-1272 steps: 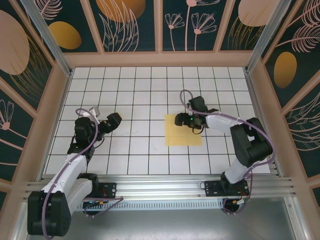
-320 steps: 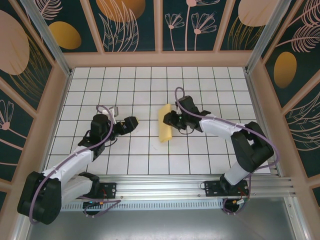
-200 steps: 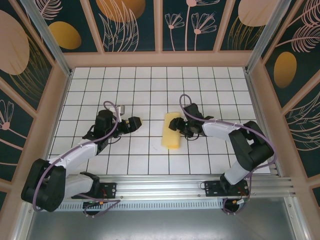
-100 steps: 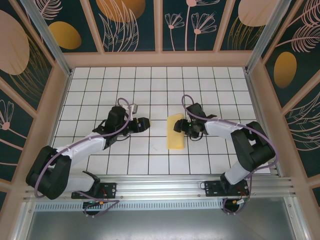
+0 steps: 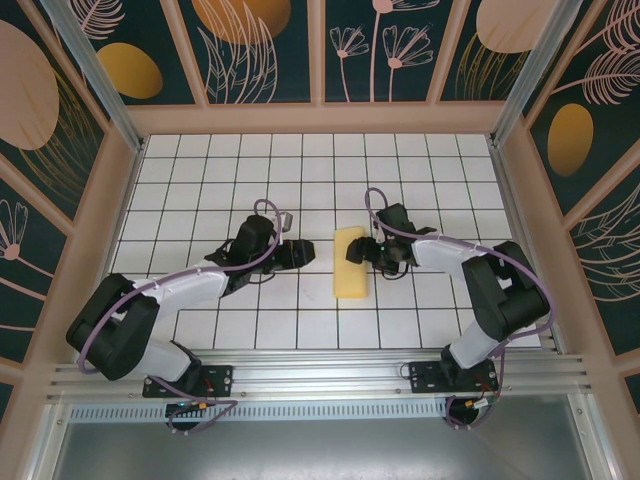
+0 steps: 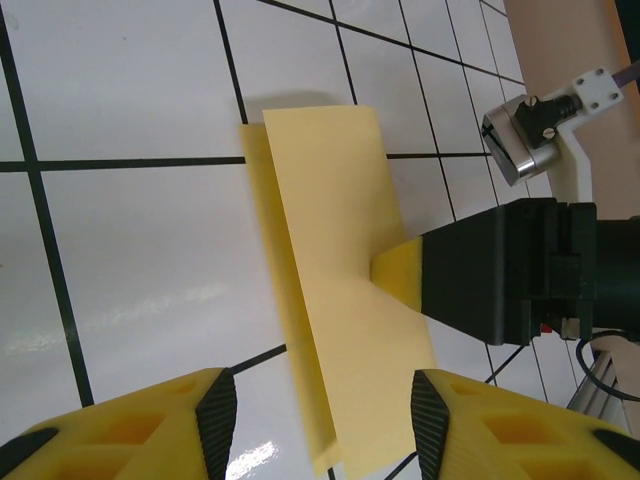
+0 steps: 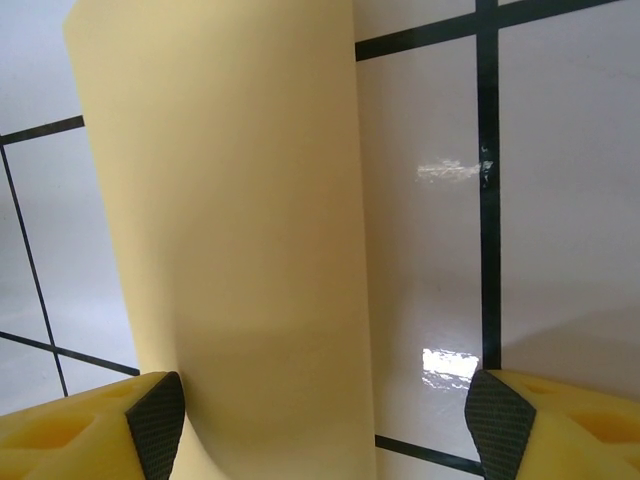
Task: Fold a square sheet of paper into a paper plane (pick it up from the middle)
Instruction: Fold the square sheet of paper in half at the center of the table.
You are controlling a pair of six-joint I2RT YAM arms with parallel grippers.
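Touching 3 o'clock edge of folded paper (image 5: 350,265) at centre of desk (image 5: 200,170) with right claw (image 5: 369,252), jaws apart; left claw (image 5: 308,253) at 9 o'clock, likewise apart. Could skid or spring unfolded if nudged before pressing crease.

The top view is bright, evenly lit and sharp, with faint shadows on the white tiled floor (image 5: 300,170) and wall posts (image 5: 90,70) splaying outward at the corners. In the left wrist view a soft sheen smears the tile at lower left, the folded sheet of paper (image 6: 340,260) casts a thin grey shadow along its upper edge, and the left gripper (image 6: 322,430) is blurred. The right wrist view shows small hard glints right of centre; the right gripper (image 7: 328,420) is soft-focused
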